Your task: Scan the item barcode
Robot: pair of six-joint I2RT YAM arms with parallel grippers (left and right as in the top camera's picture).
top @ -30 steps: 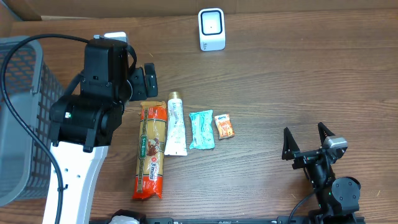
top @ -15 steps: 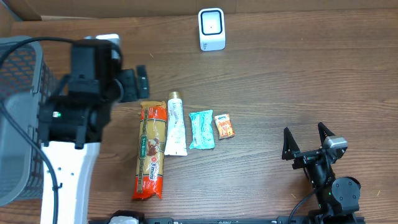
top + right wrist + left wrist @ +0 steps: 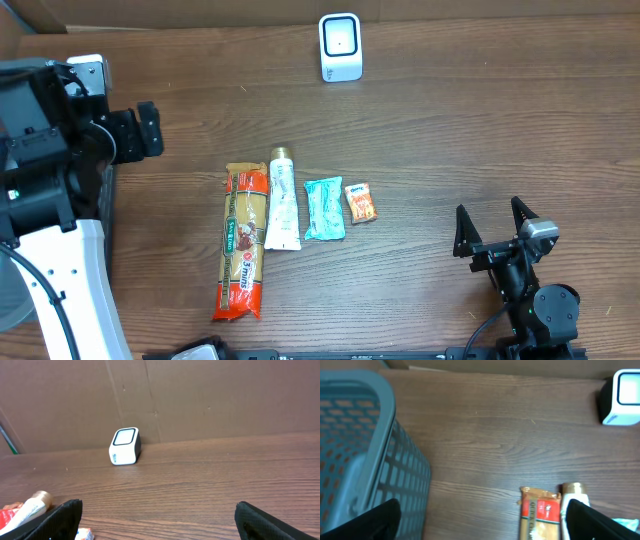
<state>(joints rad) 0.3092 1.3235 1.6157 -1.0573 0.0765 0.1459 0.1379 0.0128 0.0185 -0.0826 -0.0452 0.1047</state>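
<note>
A: Where does the overhead view sit?
B: High above the tabletop, facing straight down on the whole of it.
A: The wrist views?
B: Low, behind each gripper. Ahead of the left gripper: basket leftward, scanner far right. Ahead of the right gripper: scanner, left of centre, well off. All three share the scanner.

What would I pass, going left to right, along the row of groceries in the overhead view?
Spaghetti packet → white tube → teal packet → small orange packet.
</note>
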